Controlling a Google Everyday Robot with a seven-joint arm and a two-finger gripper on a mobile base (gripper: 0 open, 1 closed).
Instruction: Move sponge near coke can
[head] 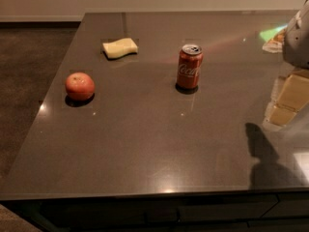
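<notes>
Countertop (145, 144) — gripper (288, 104) at right edge

Sponge (120, 48) on the bench (145, 149) toward its far left corner, coke can (189, 67) upright mid-bench, well apart to its right, apple (80, 86) by the left edge, gripper (286, 105) above the right edge

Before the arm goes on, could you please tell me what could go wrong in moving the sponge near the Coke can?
1. The upright Coke can stands roughly between the gripper, at the right edge, and the sponge; a straight reach could topple it.
2. The sponge lies flat on the countertop, so a grasp may slip.
3. The round apple nearby could roll if bumped.
</notes>
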